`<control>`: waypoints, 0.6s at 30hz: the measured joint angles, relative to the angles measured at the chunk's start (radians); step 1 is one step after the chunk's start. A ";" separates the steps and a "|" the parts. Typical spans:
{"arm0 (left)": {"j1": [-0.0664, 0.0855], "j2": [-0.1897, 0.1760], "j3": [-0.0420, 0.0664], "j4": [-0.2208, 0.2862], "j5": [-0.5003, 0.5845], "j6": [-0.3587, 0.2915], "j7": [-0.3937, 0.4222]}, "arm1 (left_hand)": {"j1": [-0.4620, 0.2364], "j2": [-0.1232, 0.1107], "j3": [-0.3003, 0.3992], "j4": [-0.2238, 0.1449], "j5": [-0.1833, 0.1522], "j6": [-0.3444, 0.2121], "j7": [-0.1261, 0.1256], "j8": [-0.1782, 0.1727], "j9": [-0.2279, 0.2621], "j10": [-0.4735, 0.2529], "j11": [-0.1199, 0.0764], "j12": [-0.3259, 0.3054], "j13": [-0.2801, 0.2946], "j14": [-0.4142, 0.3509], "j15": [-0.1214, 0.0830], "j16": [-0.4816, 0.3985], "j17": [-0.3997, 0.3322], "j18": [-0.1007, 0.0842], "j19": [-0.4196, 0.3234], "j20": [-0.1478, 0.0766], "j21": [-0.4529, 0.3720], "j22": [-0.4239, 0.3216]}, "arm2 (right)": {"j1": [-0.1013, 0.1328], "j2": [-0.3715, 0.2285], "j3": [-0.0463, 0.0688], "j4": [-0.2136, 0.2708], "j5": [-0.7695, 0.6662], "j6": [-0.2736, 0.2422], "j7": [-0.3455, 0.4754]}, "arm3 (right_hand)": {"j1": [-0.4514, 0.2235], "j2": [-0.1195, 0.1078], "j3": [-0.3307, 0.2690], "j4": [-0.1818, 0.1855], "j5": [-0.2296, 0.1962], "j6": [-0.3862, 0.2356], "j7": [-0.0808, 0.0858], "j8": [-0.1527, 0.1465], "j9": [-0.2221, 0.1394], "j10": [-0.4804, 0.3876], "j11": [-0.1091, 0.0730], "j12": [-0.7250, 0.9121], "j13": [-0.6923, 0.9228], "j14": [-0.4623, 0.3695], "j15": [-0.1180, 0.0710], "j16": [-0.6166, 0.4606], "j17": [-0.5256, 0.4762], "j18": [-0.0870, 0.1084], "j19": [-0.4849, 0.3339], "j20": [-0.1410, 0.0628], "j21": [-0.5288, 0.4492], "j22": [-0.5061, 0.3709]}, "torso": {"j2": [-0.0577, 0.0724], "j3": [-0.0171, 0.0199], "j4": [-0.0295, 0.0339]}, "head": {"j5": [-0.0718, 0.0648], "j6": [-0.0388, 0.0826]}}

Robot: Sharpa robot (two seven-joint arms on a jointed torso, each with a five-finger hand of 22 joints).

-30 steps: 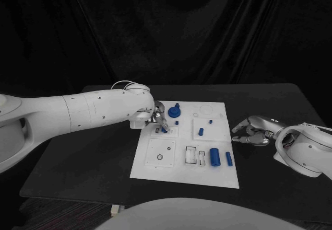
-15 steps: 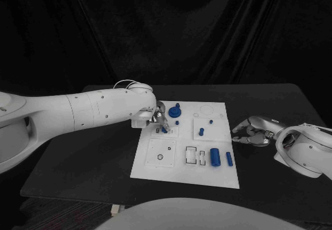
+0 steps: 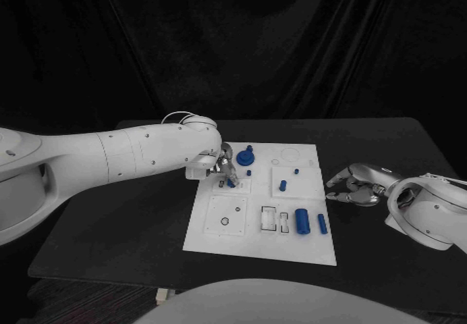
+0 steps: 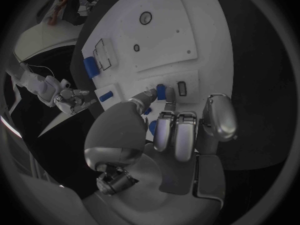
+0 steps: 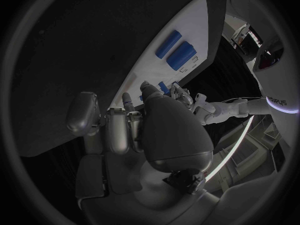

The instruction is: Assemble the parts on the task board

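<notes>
The white task board (image 3: 255,239) lies mid-table. My left hand (image 3: 220,167) hovers over its far left section and pinches a small blue peg (image 4: 161,91) between thumb and fingertip, right above the board beside a small rectangular slot (image 4: 182,88). A blue round knob (image 3: 244,157) stands just beyond the hand. Short blue pegs (image 3: 283,185) stand in the far middle section. A thick blue cylinder (image 3: 303,221) and a slim one (image 3: 322,223) lie at the near right. My right hand (image 3: 354,185) hovers over the table right of the board, fingers curled in, holding nothing.
Black table (image 3: 117,223) surrounds the board, with bare room to the left and near side. The board's near left square (image 3: 226,214) has a small round hole. The right wrist view shows the two blue cylinders (image 5: 175,49) on the board's edge.
My left hand has stayed in place over the board with the small peg still pinched. The right hand has not moved.
</notes>
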 measured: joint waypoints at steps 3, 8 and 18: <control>0.000 0.001 0.000 -0.001 0.000 0.005 -0.004 | -0.009 0.009 -0.014 0.014 -0.018 0.010 -0.006 0.011 0.007 0.000 0.000 0.000 0.000 0.000 0.000 0.000 0.000 0.000 0.000 0.000 0.000 0.000 | 0.000 0.001 0.000 -0.001 0.000 0.000 0.000 | 0.000 0.000 0.000 0.000 0.000 0.000 0.000 0.000 0.000 0.000 0.000 0.000 0.000 0.000 0.000 0.000 0.000 0.000 0.000 0.000 0.000 0.000 | 0.000 0.0000 0.0000 | 0.001 0.000; -0.001 0.003 -0.003 -0.004 0.001 0.016 -0.010 | -0.044 0.016 -0.054 0.054 -0.083 0.042 -0.022 0.070 0.065 0.001 -0.010 0.004 0.000 0.003 -0.008 0.000 0.000 0.000 0.006 -0.006 0.003 0.000 | 0.000 0.002 0.000 -0.002 0.000 0.000 0.000 | 0.000 0.000 0.000 0.000 0.000 0.000 0.000 0.000 0.000 0.000 0.000 0.000 0.000 0.000 0.000 0.000 0.000 0.000 0.000 0.000 0.000 0.000 | 0.000 0.0000 0.0000 | 0.003 0.000; -0.003 0.003 -0.005 -0.014 -0.004 0.024 -0.023 | -0.120 0.005 -0.156 0.136 -0.198 0.036 -0.015 0.098 0.120 -0.001 -0.012 0.004 0.000 0.002 -0.009 0.000 0.000 0.000 0.007 -0.007 0.003 0.000 | 0.000 0.003 0.000 -0.003 0.000 0.000 0.000 | 0.000 0.000 0.000 0.000 0.000 0.000 0.000 0.000 -0.001 0.000 0.000 -0.001 0.001 0.000 0.000 0.000 0.000 0.000 0.000 0.000 0.000 0.001 | 0.000 -0.0001 0.0000 | 0.003 0.000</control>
